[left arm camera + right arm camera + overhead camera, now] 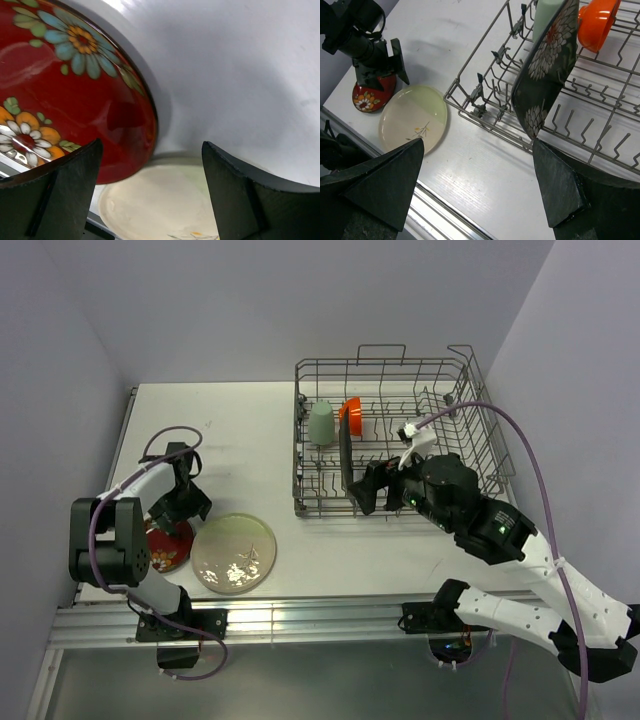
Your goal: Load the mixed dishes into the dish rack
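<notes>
dish rack [400, 375]: grey wire basket w/ upright tines, on far-R part of white counter [240, 430].
black sq. plate [346, 455]: in dish rack, standing on edge btwn tines nr the L-front corner, tilted; floral face shows in R wrist view.
pale green cup [320, 423]: in dish rack, L side, on far side of black sq. plate.
orange bowl [351, 412]: in dish rack, tipped on its side, just beside pale green cup.
red plate [170, 545]: on counter, near-L, outside dish rack, below L tool.
cream plate [233, 552]: flat on counter just beside red plate, leaf sprig up; outside dish rack.
L tool [178, 508]: jaws spread wide, pointing down over red plate's rim; nothing gripped; contact w/ the rim can't be told.
R tool [375, 490]: jaws spread wide, nothing btwn them; at dish rack's front edge, close to black sq. plate.
</notes>
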{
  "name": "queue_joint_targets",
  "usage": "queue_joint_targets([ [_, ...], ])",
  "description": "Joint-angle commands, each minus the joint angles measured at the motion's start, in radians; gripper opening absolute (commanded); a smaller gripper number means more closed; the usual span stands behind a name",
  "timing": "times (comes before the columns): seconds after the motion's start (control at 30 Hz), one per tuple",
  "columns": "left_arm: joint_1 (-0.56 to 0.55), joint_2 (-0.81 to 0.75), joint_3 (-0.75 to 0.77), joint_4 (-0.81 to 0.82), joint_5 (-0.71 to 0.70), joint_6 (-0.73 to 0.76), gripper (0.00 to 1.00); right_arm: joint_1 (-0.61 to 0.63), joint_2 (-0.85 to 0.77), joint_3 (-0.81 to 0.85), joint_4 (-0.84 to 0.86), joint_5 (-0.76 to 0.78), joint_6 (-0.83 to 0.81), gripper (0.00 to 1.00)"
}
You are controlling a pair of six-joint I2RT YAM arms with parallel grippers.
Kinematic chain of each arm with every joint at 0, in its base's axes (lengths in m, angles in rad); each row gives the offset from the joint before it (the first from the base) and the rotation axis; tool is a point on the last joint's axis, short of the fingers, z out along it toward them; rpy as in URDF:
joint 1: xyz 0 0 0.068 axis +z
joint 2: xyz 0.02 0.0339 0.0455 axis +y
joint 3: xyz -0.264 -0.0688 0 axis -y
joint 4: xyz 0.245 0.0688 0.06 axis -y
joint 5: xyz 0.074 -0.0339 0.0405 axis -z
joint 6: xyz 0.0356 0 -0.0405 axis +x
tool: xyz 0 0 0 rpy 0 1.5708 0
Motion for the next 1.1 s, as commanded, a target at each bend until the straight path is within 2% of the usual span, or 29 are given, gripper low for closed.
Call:
queue_joint_targets([
  [0.0, 0.022, 0.024, 0.029, -0.004, -0.046, -0.006, 0.84, -0.013, -0.026, -0.002, 0.016, 0.010, -0.021, 0.96],
  [0.07, 0.061, 0.050, 0.031, -0.004, -0.054, 0.000, 0.82, -0.014, -0.034, -0.006, 0.021, 0.012, -0.026, 0.96],
  [0.1, 0.062, 0.058, 0.032, -0.006, -0.061, 0.004, 0.76, -0.017, -0.034, -0.008, 0.021, 0.017, -0.026, 0.96],
  [0.17, 0.067, 0.088, 0.038, -0.015, -0.080, 0.009, 0.73, -0.022, -0.041, -0.014, 0.026, 0.020, -0.028, 0.96],
  [0.27, 0.070, 0.108, 0.029, -0.007, -0.089, 0.017, 0.63, -0.024, -0.048, -0.022, 0.029, 0.023, -0.026, 0.96],
  [0.37, 0.071, 0.121, 0.015, 0.008, -0.086, 0.020, 0.40, -0.027, -0.054, -0.029, 0.032, 0.029, -0.029, 0.96],
  [0.4, 0.071, 0.124, 0.014, 0.014, -0.081, 0.023, 0.27, -0.028, -0.054, -0.029, 0.032, 0.029, -0.031, 0.96],
  [0.47, 0.071, 0.139, 0.022, 0.011, -0.086, 0.023, 0.13, -0.033, -0.054, -0.031, 0.032, 0.027, -0.032, 0.96],
  [0.5, 0.071, 0.141, 0.026, 0.011, -0.086, 0.023, 0.01, -0.031, -0.052, -0.029, 0.032, 0.029, -0.032, 0.96],
  [0.67, 0.070, 0.097, 0.106, -0.020, -0.051, -0.012, 0.00, -0.033, -0.035, -0.022, 0.032, 0.026, -0.035, 0.96],
  [0.9, 0.064, 0.035, 0.386, -0.115, 0.032, -0.072, 0.00, -0.034, 0.006, 0.006, 0.033, 0.014, -0.041, 0.96],
  [1.07, 0.048, 0.024, 0.511, -0.167, 0.089, -0.091, 0.00, -0.037, 0.023, 0.011, 0.038, 0.003, -0.037, 0.96],
])
